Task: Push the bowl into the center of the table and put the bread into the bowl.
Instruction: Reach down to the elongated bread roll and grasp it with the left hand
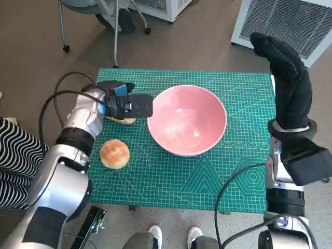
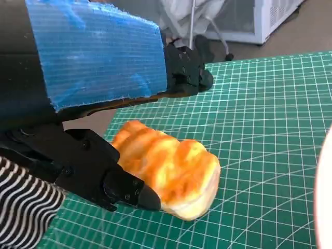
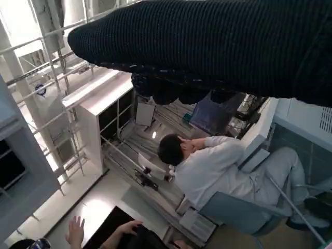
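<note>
- Bread in two pieces on the green cutting mat (image 1: 207,176): a round bun (image 1: 114,153) lying loose just below the left forearm, untouched, and a golden, ridged loaf piece (image 2: 168,168) under the left hand (image 1: 124,105).
- Left hand reaching over that loaf piece, black fingers (image 2: 111,181) low over its near side, blue-taped back above it; seen in the left wrist view resting on the mat, with one finger at its edge, not gripping it; cannot tell whether actually touching.
- Mostly hidden by the hand in the head view, only a pale sliver (image 1: 123,121) of the loaf piece showing beneath.
- Pink bowl (image 1: 187,120) just beside the left hand's fingertips, upright on the mat, roughly mid-table, nothing inside but a glossy sheen.
- Right hand (image 1: 282,78) raised well apart from the bowl, over the mat's far right edge, black knitted glove pointing up and away, holding nothing; fingers hardly visible, so released or curled cannot be told.
- Right wrist view looking off at the room: a person in a white top (image 3: 218,171) seated on a chair, another person's hand (image 3: 76,231) at the lower edge, metal shelving (image 3: 52,78) behind.
</note>
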Controlling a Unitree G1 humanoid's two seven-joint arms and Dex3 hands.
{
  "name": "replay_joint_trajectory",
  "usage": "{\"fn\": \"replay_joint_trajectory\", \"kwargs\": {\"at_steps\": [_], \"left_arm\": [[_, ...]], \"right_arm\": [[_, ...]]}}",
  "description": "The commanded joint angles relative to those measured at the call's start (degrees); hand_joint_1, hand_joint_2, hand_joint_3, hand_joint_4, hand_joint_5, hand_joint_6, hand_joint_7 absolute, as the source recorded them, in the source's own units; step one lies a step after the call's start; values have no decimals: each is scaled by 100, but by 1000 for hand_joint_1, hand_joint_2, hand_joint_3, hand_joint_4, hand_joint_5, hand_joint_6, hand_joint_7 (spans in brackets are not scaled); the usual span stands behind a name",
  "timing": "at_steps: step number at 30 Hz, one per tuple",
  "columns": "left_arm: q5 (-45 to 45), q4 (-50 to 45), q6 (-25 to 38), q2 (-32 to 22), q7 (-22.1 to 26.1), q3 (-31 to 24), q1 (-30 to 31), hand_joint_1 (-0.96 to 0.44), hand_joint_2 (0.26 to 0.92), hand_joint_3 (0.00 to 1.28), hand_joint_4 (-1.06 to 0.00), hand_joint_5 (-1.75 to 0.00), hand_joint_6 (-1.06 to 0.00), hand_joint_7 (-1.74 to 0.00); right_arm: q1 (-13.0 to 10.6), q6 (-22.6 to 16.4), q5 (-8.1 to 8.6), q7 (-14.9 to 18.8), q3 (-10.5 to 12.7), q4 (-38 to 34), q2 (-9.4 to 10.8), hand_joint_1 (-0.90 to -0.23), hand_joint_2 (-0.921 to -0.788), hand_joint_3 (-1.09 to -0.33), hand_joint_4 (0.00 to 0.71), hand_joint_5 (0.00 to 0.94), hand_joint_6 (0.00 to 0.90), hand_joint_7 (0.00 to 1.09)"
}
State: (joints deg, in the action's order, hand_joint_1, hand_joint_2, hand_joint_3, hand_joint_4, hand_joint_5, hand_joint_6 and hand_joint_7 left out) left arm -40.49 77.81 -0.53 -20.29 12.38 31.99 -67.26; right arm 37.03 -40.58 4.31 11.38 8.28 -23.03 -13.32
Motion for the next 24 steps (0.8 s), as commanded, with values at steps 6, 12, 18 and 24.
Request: {"fn": "replay_joint_trajectory", "kwargs": {"at_steps": [6,12,18,24], "left_arm": [[-252,119,166,55,-18,229,133,62,769,54,-310,-40,-437,-38],[-332,145,218,59,85,300,152,48,785,65,-559,-115,-556,-50],[-383,165,297,59,181,389,171,47,800,45,-424,-698,-628,-10],[-472,172,303,44,190,434,203,28,801,42,-355,-674,-606,-1]], "right_arm": [[-174,130,-17,-17,-3,64,-50,-800,-921,-701,207,0,12,547],[-184,113,5,-4,6,65,-53,-790,-921,-701,207,0,11,548],[-180,114,11,-8,2,73,-43,-781,-921,-702,207,0,12,549],[-135,116,9,-11,-8,25,-26,-780,-921,-703,208,1,13,551]]}}
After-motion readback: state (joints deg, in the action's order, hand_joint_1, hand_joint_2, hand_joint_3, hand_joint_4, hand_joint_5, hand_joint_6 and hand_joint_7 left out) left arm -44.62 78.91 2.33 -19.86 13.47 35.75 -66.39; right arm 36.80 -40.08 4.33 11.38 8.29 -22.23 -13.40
